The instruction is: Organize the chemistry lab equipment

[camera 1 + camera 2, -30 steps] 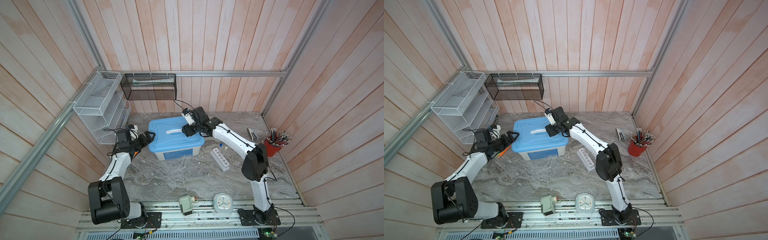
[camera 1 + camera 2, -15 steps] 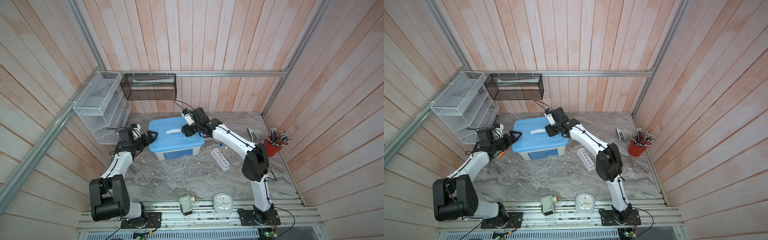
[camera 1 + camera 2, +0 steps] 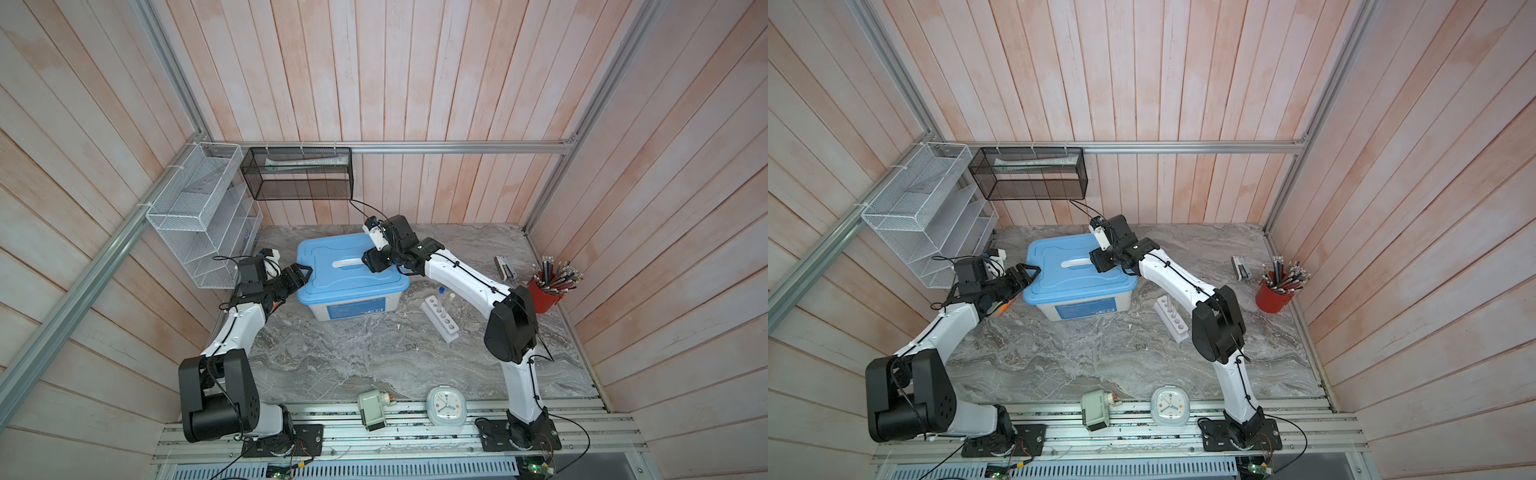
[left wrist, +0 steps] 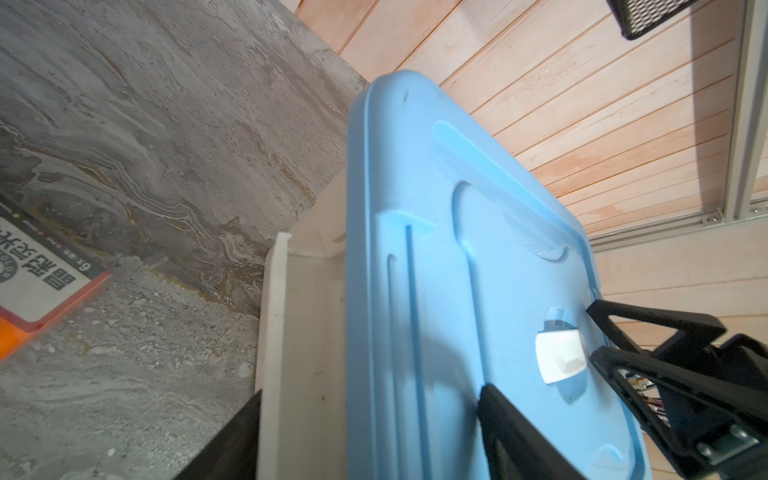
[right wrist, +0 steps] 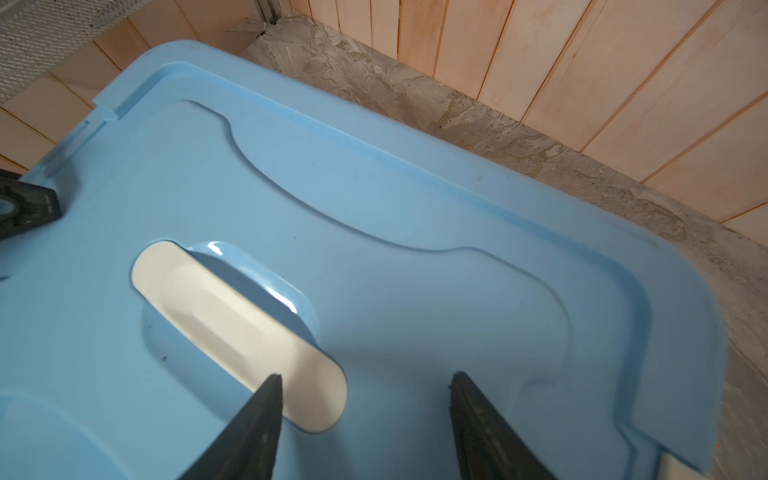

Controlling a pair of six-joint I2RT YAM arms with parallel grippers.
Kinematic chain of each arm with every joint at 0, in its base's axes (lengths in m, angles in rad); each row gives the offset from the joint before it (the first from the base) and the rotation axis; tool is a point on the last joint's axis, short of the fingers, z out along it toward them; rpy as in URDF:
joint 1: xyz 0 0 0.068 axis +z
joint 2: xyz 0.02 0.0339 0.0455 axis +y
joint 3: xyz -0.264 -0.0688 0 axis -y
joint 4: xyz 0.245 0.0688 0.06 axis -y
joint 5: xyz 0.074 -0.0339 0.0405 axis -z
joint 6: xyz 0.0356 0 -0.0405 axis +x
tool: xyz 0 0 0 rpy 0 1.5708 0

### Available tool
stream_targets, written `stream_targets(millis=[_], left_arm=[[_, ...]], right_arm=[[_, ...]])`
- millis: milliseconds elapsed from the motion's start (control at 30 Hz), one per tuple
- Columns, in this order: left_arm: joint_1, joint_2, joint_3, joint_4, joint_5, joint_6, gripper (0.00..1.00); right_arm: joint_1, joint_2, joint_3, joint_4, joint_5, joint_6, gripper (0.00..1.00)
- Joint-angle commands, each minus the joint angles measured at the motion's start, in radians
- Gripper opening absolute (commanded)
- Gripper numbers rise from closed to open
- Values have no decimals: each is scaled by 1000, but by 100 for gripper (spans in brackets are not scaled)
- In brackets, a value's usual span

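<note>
White rack (image 3: 443,323) stands well apart from both jaws at blue lid (image 3: 332,276).

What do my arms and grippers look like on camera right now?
The left arm and right arm share white link shells, bulky black joint housings and thin black cables tied along the links. The left gripper has black, open triangular-frame fingers; the right gripper has black fingers tapering to narrow tips.

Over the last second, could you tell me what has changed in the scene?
The left tool stayed at the left end of the blue lid, its jaws straddling the white latch. The right tool stayed open above the lid's white handle; the rack and tubes did not move.
</note>
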Motion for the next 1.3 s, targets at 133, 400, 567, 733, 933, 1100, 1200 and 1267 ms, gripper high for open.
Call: stream_targets(millis=[133, 400, 567, 733, 933, 1100, 1200, 1267], left_arm=[[-33, -57, 50, -66, -117, 80, 75], [-89, -70, 90, -132, -227, 133, 73], [-109, -69, 104, -154, -249, 148, 71], [-120, -78, 124, -176, -268, 160, 68], [-153, -79, 160, -219, -322, 183, 68], [-199, -66, 201, -260, -387, 206, 68], [-227, -61, 223, -280, -426, 220, 68], [-238, -58, 233, -291, -441, 227, 68]], right_arm=[[5, 1, -75, -39, -62, 57, 62], [6, 1, -91, -29, -70, 67, 62], [6, 2, -91, -27, -69, 69, 62], [6, 4, -95, -24, -70, 71, 61], [5, 6, -94, -21, -73, 73, 61], [6, 7, -99, -18, -73, 74, 61], [6, 4, -103, -16, -73, 75, 61], [6, 4, -105, -13, -73, 75, 61]])
